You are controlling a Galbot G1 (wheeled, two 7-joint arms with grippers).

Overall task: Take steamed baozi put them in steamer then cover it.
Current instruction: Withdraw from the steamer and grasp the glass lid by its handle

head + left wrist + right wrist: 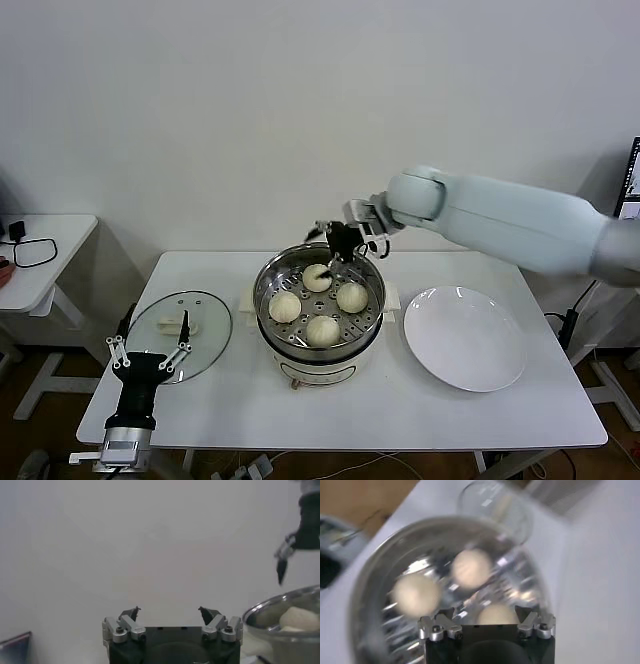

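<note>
At the table's near-left corner the left gripper (148,354) sits parked with its fingers spread and empty; the cover (181,322) lies flat on the table just beyond its fingertips. To the right of that stands the steamer (320,302) with four steamed baozi (322,329) on its perforated tray. The right gripper (341,252) hangs over the pot's far rim, fingers parted and holding nothing, with the rearmost bun directly below its tips. A white plate (466,338) lies well right of the pot.
</note>
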